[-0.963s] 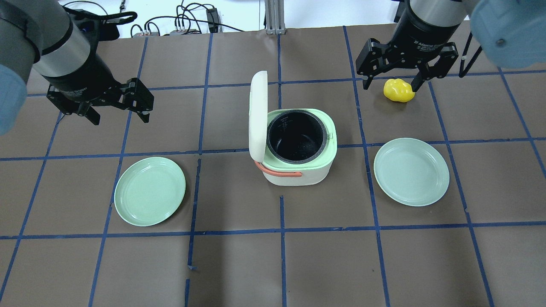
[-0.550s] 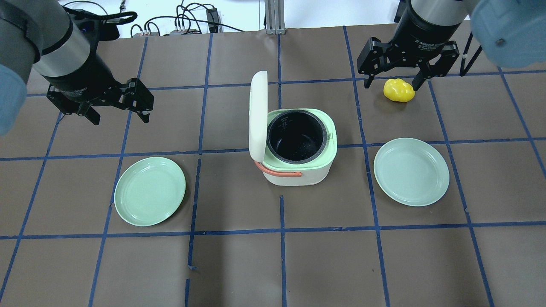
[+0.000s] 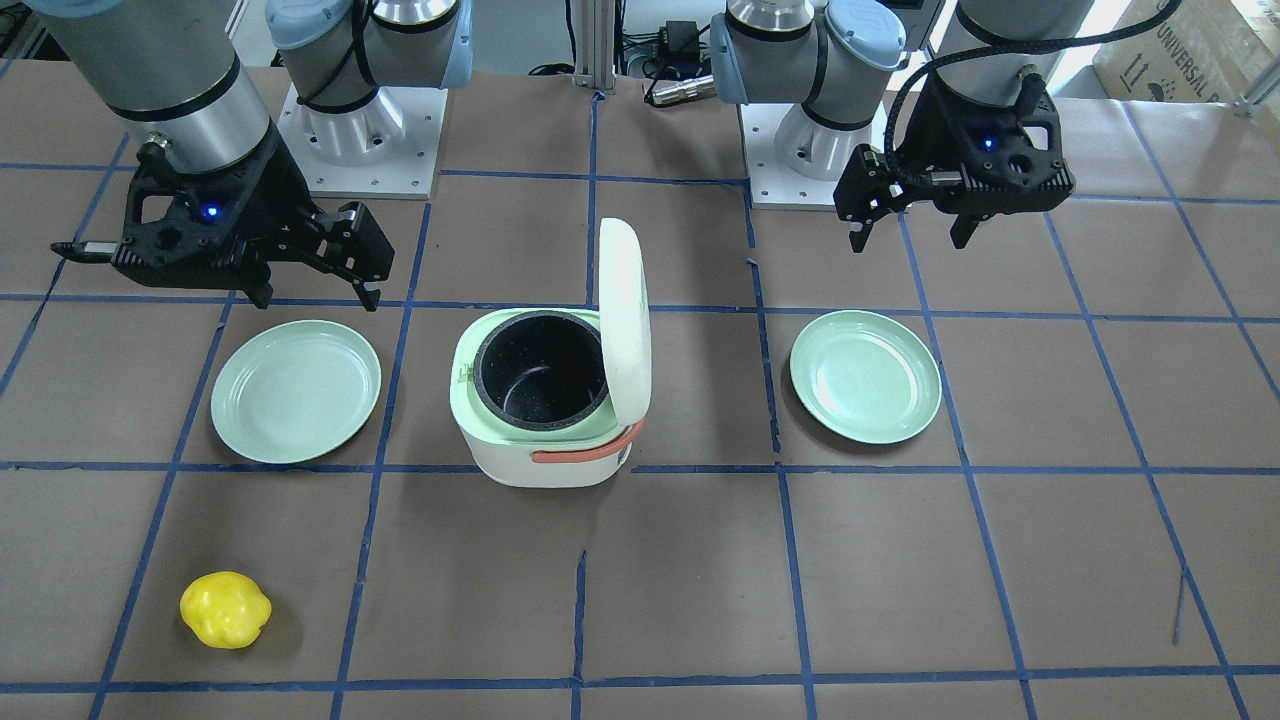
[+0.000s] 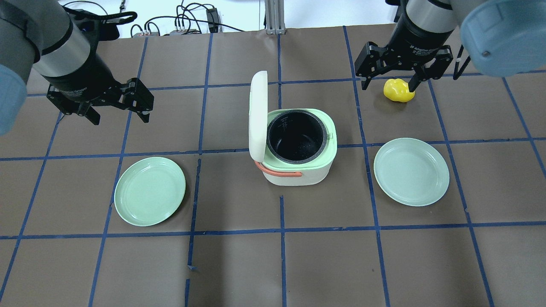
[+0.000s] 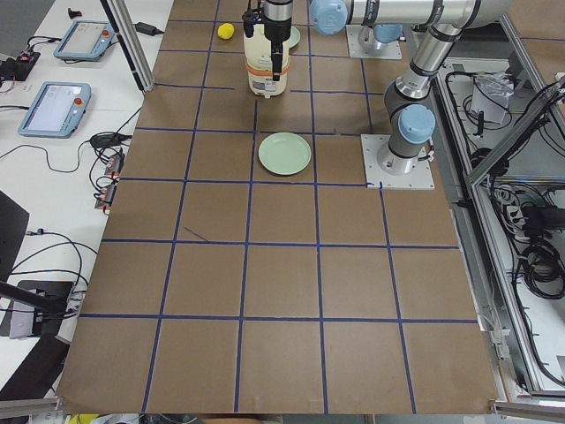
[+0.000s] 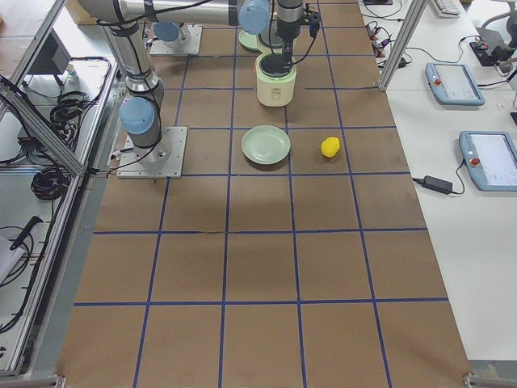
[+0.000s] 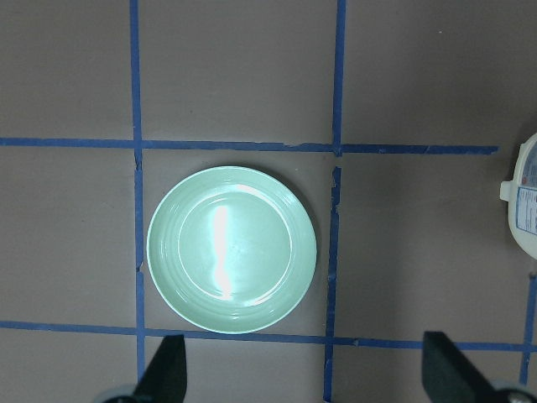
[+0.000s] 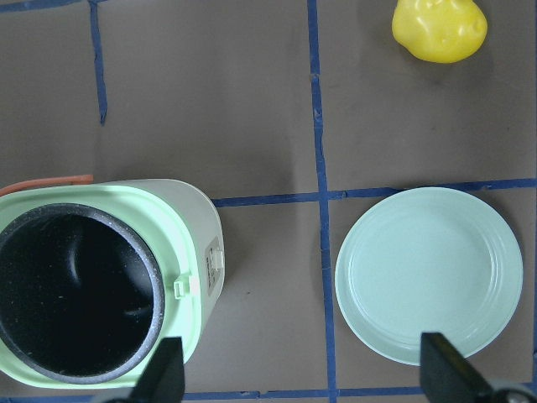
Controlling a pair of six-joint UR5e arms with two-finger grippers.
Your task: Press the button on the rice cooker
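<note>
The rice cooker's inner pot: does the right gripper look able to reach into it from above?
Probably yes. The inner pot is uncovered, its lid stands upright on the left side, and the right gripper is open and empty.

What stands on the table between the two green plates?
The rice cooker, with its lid open, stands between the left plate and the right plate. The overhead exterior view shows it plainly.

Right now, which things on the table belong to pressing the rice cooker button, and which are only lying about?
For the job: rice cooker, lid open; left tool; right tool, both open.
Lying about: left green plate; right green plate; yellow lumpy fruit.
</note>
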